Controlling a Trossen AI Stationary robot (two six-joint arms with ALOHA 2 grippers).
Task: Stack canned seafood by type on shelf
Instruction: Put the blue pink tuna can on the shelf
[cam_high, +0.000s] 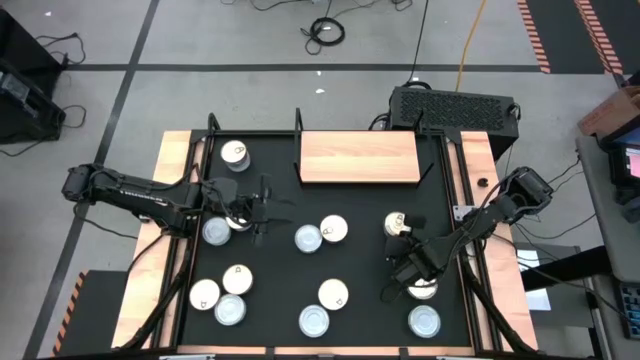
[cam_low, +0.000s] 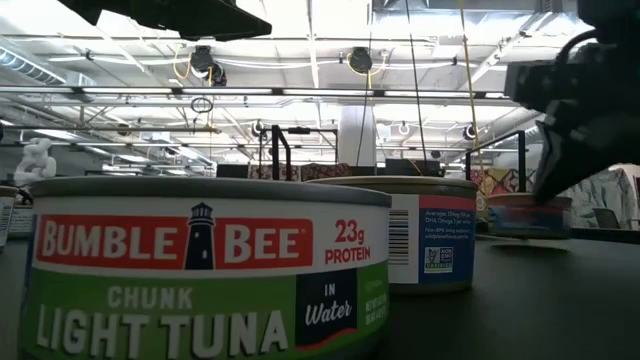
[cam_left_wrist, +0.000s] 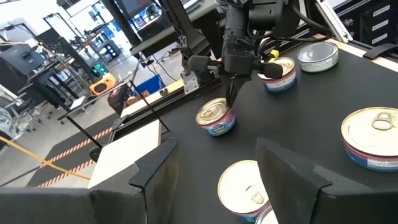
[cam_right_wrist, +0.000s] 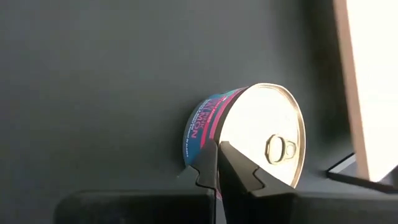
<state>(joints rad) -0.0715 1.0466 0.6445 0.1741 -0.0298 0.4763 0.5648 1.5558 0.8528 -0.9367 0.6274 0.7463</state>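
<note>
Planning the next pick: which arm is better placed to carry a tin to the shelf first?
Likely the right. Its hand is down at a gold-topped tin, fingers closed. The left hand hangs open with no tin between its fingers; the shelf is bare.

I see a bench (cam_high: 180, 150) of light wood covered by a black mat (cam_high: 360, 300), and the light-wood shelf (cam_high: 358, 157) sits at its far edge with nothing on its board. Round tuna and salmon tins (cam_high: 308, 238) lie scattered across the mat, one (cam_high: 235, 154) alone just left of the shelf, a cluster (cam_high: 222, 295) at the near left, others near the right side.
</note>
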